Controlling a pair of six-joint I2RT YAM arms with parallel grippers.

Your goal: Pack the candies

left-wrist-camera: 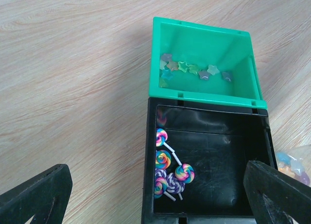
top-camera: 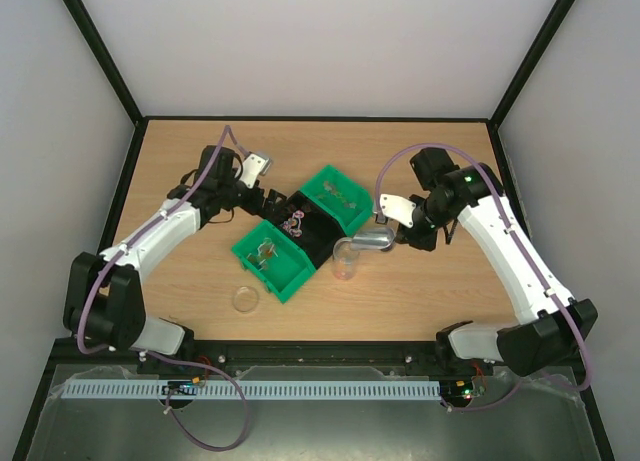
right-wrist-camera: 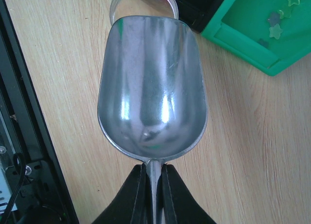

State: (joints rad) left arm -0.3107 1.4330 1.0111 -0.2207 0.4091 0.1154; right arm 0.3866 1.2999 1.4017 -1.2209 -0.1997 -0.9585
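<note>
The candies [left-wrist-camera: 169, 174] lie in 3 touching bins: swirled ones in the black bin [left-wrist-camera: 214, 136], stars in one green bin [left-wrist-camera: 204, 39]. The left tool [left-wrist-camera: 160, 192] hangs wide open above the black one. The right tool [right-wrist-camera: 153, 185] clamps an empty metal scoop [right-wrist-camera: 151, 88], its lip by a clear cup [right-wrist-camera: 143, 0].

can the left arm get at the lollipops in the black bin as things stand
Probably yes: the left gripper is open above the black bin, and the swirl lollipops lie uncovered, though close to one wall.
</note>
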